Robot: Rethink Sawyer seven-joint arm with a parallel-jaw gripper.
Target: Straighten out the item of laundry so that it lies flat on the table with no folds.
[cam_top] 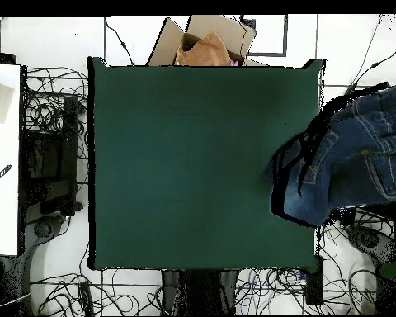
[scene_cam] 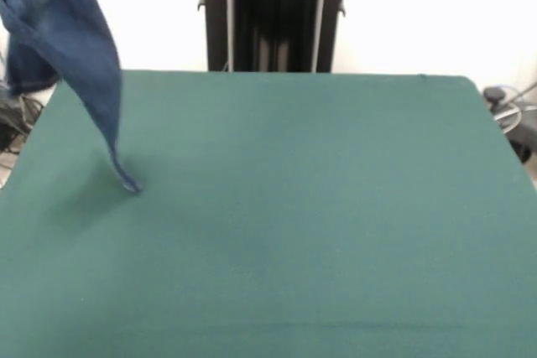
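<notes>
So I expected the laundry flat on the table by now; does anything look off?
Yes. The jeans are not lying on the table. In the front view they hang in the air at the table's left side, only a leg tip brushing the green cloth. From overhead they sit mostly past the table's edge. What holds them is out of view.

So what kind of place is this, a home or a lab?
Most likely a robotics lab: a green cloth-covered table with a robot pedestal at one side, tangled cables across the floor, and jeans hanging at the table's edge.
</notes>
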